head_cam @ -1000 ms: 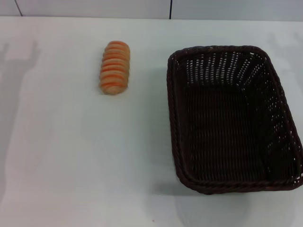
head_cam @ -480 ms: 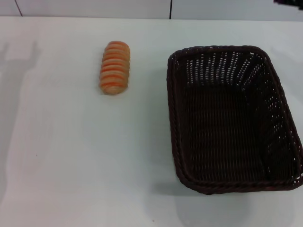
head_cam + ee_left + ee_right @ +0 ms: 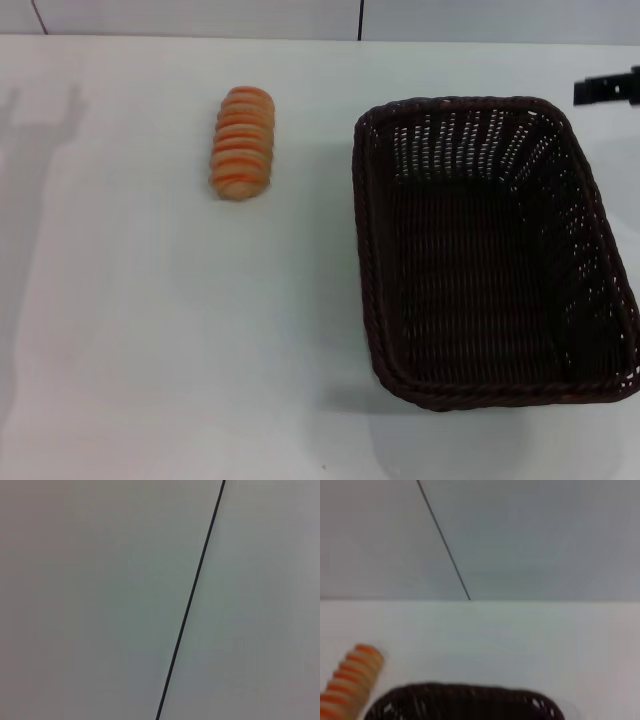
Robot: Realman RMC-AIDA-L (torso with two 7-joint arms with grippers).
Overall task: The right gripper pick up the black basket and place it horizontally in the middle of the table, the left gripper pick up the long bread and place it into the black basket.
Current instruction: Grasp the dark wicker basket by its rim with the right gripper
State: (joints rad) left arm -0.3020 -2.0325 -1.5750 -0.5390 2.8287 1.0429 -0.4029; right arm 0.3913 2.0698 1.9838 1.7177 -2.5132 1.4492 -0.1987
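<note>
The black basket (image 3: 490,250) stands empty on the right of the white table (image 3: 150,330), its long side running away from me. Its far rim shows in the right wrist view (image 3: 465,697). The long bread (image 3: 242,142) lies on the table to the left of the basket, apart from it; it also shows in the right wrist view (image 3: 347,686). The tip of my right gripper (image 3: 607,89) pokes in at the right edge, beyond the basket's far right corner and apart from it. My left gripper is out of view; only its shadow falls on the far left.
A pale wall with a thin dark seam (image 3: 360,18) runs behind the table's far edge. The left wrist view shows only that wall and seam (image 3: 192,592).
The right gripper's tip has come into the head view at the right edge and moved down toward the basket's far right corner. The basket and bread have not moved.
</note>
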